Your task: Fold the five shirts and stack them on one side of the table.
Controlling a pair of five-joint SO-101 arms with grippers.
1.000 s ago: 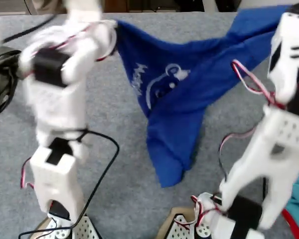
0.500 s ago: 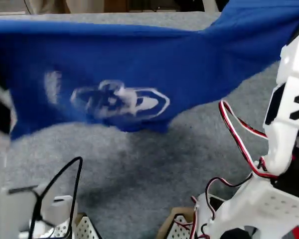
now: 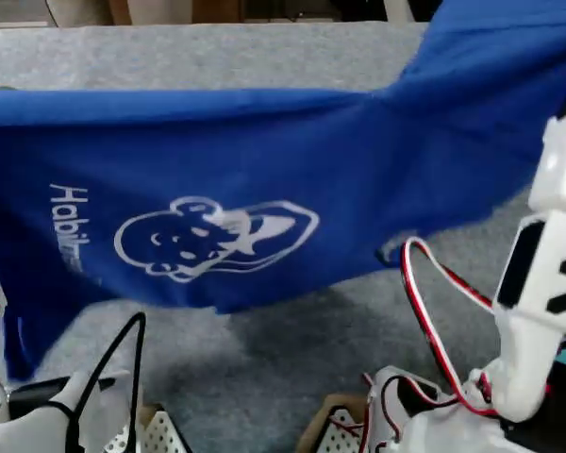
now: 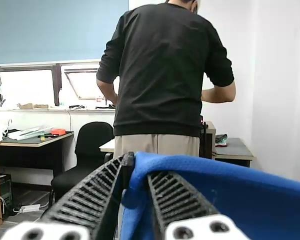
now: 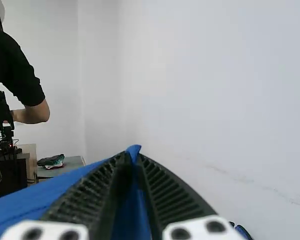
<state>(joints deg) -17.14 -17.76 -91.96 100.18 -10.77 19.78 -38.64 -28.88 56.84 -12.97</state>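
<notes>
Compared with a second ago, the blue shirt (image 3: 264, 179) is no longer hung in a bunch with its lower end on the table (image 3: 292, 368). It is now drawn out wide and held above the table as a broad sheet, with the white print turned upward. The left gripper (image 4: 136, 169) is closed on a fold of the shirt's edge, and the right gripper (image 5: 132, 161) is likewise clamped on blue cloth, so the shirt is carried between the two arms. The shirt is judged to be at the spreading step: it is not yet laid flat on the table, and no fold is made. No finished stack is seen on the table, so most of the task is judged to be left.
</notes>
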